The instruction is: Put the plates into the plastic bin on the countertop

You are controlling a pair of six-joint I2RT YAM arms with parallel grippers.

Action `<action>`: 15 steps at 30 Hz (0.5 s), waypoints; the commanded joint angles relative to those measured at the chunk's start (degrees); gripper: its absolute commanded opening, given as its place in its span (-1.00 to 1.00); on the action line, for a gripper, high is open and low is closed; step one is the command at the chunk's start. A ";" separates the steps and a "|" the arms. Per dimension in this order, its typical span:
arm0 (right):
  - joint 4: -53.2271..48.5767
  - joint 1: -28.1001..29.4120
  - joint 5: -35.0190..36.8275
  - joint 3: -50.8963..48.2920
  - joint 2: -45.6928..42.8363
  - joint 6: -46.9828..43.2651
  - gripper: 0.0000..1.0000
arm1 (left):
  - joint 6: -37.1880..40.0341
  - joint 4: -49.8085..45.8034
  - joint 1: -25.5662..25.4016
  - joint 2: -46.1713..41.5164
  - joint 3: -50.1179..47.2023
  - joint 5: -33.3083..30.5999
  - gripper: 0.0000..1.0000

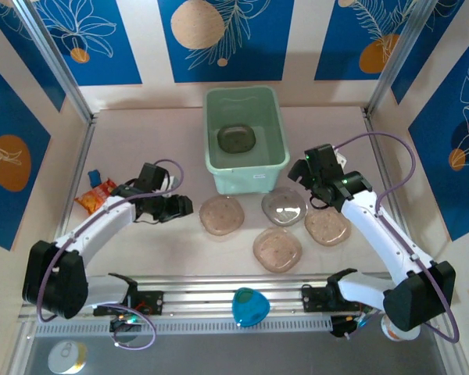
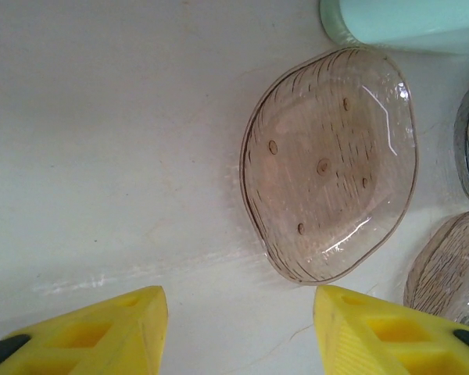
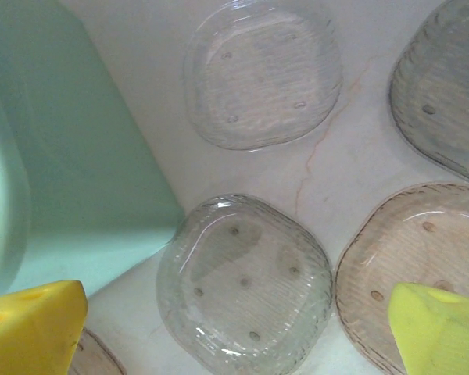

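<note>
The mint-green plastic bin [image 1: 246, 160] stands at the back middle of the countertop [image 1: 141, 148], with one dark plate [image 1: 236, 139] lying inside. Several translucent plates lie in front of it: a pinkish plate [image 1: 221, 214], a grey plate [image 1: 283, 207] and two brownish plates [image 1: 327, 225] [image 1: 277, 248]. My left gripper [image 1: 184, 207] is open just left of the pinkish plate [image 2: 328, 164], with nothing between its yellow fingers [image 2: 133, 324]. My right gripper [image 1: 311, 190] is open and hovers over the grey plate [image 3: 246, 281], beside the bin wall [image 3: 70, 156].
An orange snack packet [image 1: 95, 195] and a small blue item [image 1: 94, 175] lie at the left edge. A blue object [image 1: 250, 306] rests on the front metal rail. Bare countertop stretches left of the bin and behind the left gripper.
</note>
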 commanded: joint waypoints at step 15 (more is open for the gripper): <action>3.30 1.03 -5.56 -5.21 -3.58 -2.28 0.85 | -4.11 5.94 -5.62 11.43 0.61 4.08 0.09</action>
